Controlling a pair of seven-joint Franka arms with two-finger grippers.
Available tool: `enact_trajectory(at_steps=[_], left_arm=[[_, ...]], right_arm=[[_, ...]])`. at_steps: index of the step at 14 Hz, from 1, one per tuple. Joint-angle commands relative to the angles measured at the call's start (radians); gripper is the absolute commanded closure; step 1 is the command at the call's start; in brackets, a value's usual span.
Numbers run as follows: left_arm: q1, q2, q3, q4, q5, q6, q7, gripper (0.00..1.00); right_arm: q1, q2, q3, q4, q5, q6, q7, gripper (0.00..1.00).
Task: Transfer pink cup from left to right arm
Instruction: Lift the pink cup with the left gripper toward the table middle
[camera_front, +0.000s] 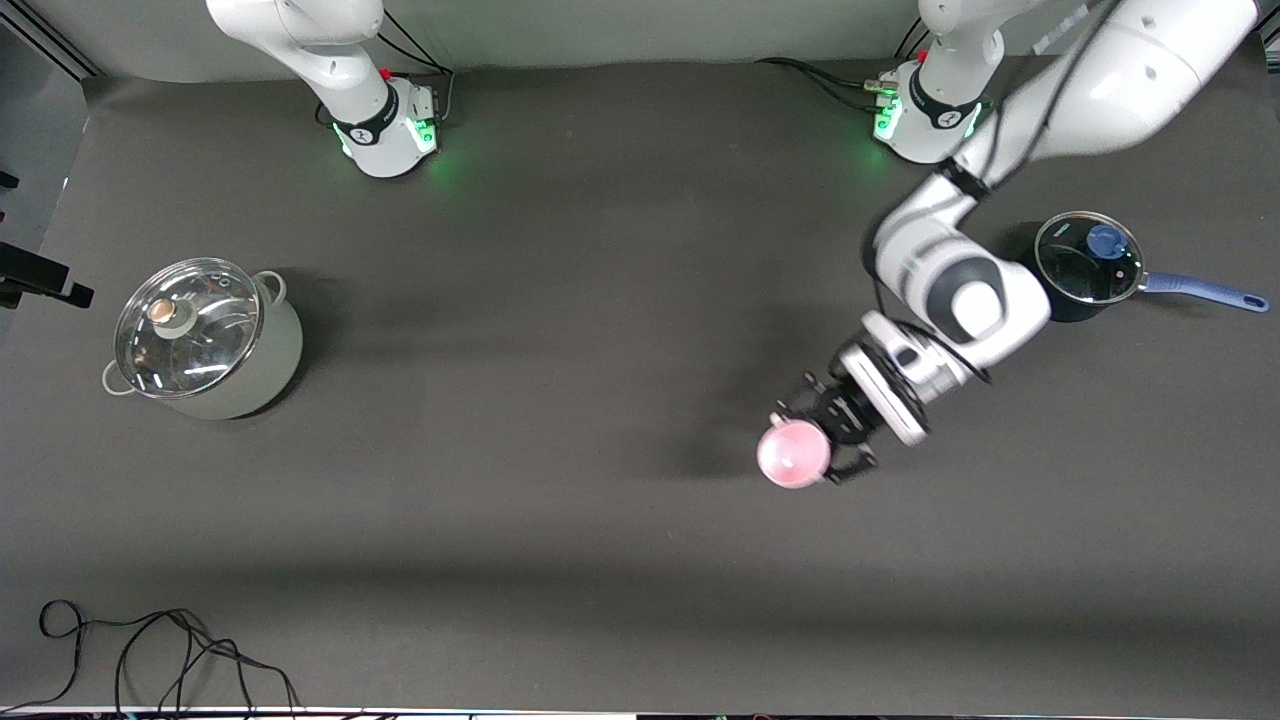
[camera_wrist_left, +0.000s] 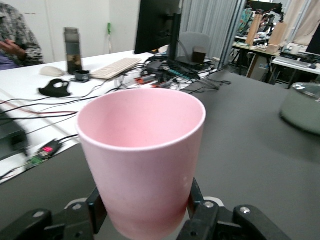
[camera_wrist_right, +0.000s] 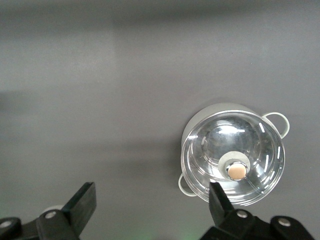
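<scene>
The pale pink cup (camera_front: 794, 452) hangs above the dark table toward the left arm's end, its mouth turned up. My left gripper (camera_front: 820, 443) is shut on the cup's lower wall. In the left wrist view the cup (camera_wrist_left: 142, 160) fills the middle, with my left gripper (camera_wrist_left: 146, 205) pressing a black pad against either side. My right gripper (camera_wrist_right: 151, 195) stands open and empty, high over the table beside the lidded pot (camera_wrist_right: 232, 155). Its fingers show at the left edge of the front view, which also shows that arm's base and upper links.
A grey pot with a glass lid (camera_front: 200, 340) stands toward the right arm's end. A dark saucepan with a blue handle (camera_front: 1085, 265) sits near the left arm's base, partly under that arm. Loose black cables (camera_front: 150, 650) lie at the table's edge nearest the front camera.
</scene>
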Motion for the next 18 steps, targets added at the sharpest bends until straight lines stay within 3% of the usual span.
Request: enact_trajectory(at_steps=[1,3,4,7,13,18], left_arm=[[0.020,-0.105,-0.105,-0.059,-0.050,0.073,-0.076,0.67],[0.014,-0.105,-0.199,-0.044,-0.053,0.165,-0.110,0.67],[0.017,-0.107,-0.242,-0.038,-0.054,0.199,-0.139,0.67],[-0.013,-0.108,-0.317,-0.001,-0.056,0.300,-0.188,0.67],[-0.079,-0.146,-0.385,0.045,-0.056,0.432,-0.263,0.67],[-0.083,-0.176,-0.386,0.044,-0.055,0.434,-0.297,0.67]], right_arm=[[0.008,0.005,-0.008,0.016,0.017,-0.011,-0.017,0.00],[0.010,0.007,-0.006,0.014,0.034,-0.008,-0.005,0.00],[0.008,0.007,-0.006,0.013,0.086,-0.008,0.010,0.00],[0.023,0.005,0.010,0.014,0.125,-0.010,0.281,0.00],[0.269,0.031,0.015,0.024,0.120,0.073,0.778,0.00],[0.330,0.067,0.017,0.043,0.123,0.113,0.837,0.00]])
